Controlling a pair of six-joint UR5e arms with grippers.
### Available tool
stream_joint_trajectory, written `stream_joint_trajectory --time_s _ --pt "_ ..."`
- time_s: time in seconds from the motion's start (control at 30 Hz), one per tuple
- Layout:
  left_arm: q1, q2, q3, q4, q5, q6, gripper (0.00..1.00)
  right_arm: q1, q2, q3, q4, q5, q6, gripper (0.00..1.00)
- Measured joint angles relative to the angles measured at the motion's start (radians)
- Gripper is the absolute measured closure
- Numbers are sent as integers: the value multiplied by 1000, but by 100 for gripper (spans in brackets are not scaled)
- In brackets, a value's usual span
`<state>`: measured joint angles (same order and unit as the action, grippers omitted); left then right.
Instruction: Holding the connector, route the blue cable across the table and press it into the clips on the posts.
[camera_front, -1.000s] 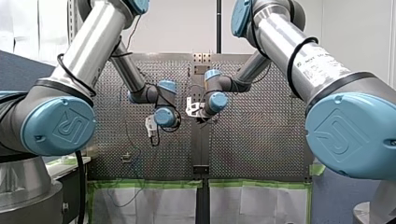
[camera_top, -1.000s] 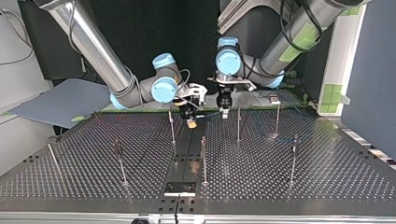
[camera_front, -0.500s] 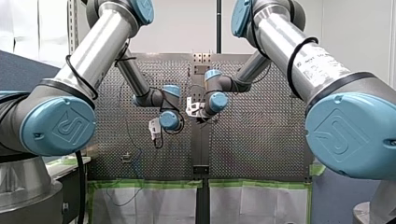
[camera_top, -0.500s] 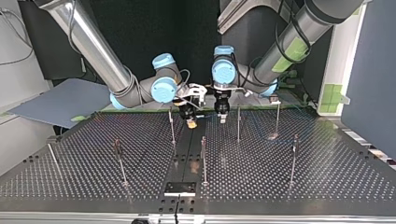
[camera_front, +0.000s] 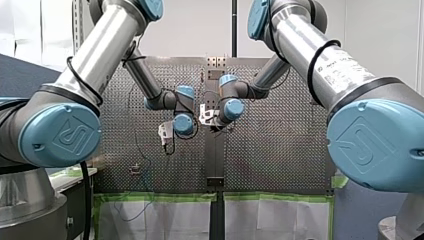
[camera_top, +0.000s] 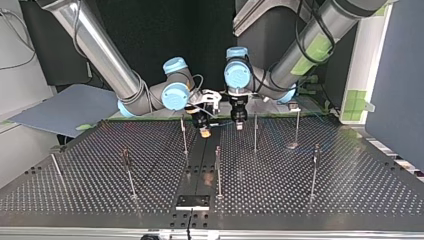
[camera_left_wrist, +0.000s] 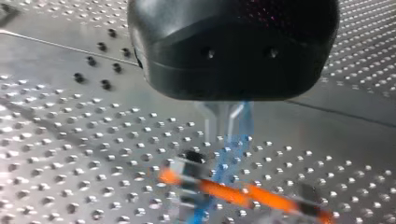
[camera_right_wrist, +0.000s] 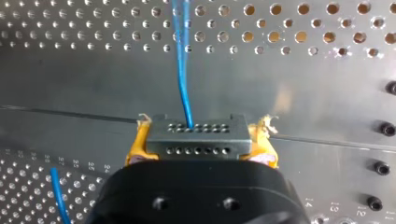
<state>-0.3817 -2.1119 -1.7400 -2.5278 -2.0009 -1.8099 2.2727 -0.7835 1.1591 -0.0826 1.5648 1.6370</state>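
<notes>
In the right wrist view my right gripper (camera_right_wrist: 201, 154) has its yellow pads shut on a grey connector (camera_right_wrist: 196, 137) with rows of small holes. The blue cable (camera_right_wrist: 182, 70) leaves the connector and runs ahead over the plate. In the top view my right gripper (camera_top: 202, 131) hangs low at the table's far middle. My left gripper (camera_top: 239, 125) is just beside it. In the left wrist view the metal fingers (camera_left_wrist: 210, 121) stand close together on the blue cable (camera_left_wrist: 224, 163), which drops toward the plate.
Several thin upright posts stand on the perforated table (camera_top: 300, 200): one (camera_top: 184, 135) by my right gripper, one (camera_top: 255, 132) by my left, one (camera_top: 218, 170) nearer the camera. A blurred orange and dark rod (camera_left_wrist: 233, 190) lies across below my left gripper.
My left arm has swung a little toward my right gripper and now hangs close beside it. The right arm and the connector have stayed put.
</notes>
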Motion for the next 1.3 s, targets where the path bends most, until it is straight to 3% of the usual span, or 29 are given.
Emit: stream_joint_trajectory --time_s 0.2,0.4,0.6,0.9,1.07,1.3 --pt "-12 9 -1 -2 -46 -2 100 0 0 0 0 0 0 100" --pt "-17 10 -2 -7 -53 -3 100 0 -3 -7 6 -1 -6 100" --pt "-19 18 -1 -9 -54 2 100 2 -34 -19 43 0 -11 100" --pt "-20 85 -1 -34 -53 11 100 6 -110 -19 97 10 15 100" --pt "-20 126 -1 -70 -54 12 100 5 -158 -12 117 15 49 100" --pt "-25 184 -1 -109 -51 14 100 1 -218 -7 154 15 83 100"
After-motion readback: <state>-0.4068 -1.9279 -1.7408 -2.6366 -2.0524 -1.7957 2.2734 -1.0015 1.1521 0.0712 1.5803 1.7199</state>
